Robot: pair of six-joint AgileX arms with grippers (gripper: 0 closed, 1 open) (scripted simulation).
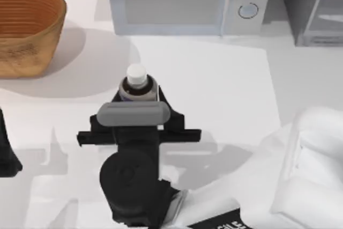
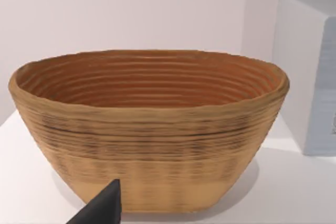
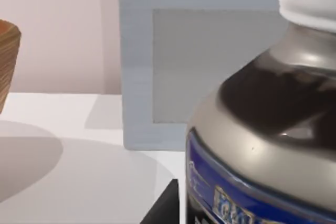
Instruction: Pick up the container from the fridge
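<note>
White-capped and dark-bodied, the container [image 1: 137, 82] stands out in the open middle of the counter [image 1: 225, 84], well apart from the fridge [image 1: 313, 6], which sits in the far corner at about 1 o'clock in the top view. The right arm reaches across to it, and the right tool [image 1: 138, 94] sits right at the bottle, its black fingers flanking the body on both sides; it looks closed around the container, though contact at the pads is hidden under the grey wrist block. The right wrist view looms close on the bottle's blue label band and white cap, which fits a grip low on the body. I judge the step in hand to be the grasp itself or the carry just after it. The next move calls for letting the bottle go, clear of the microwave [image 1: 187, 1] at 12 o'clock. The left tool [image 2: 100, 208] is parked at the 9 o'clock edge, facing the woven basket [image 2: 149, 129]; I cannot tell its state.
</note>
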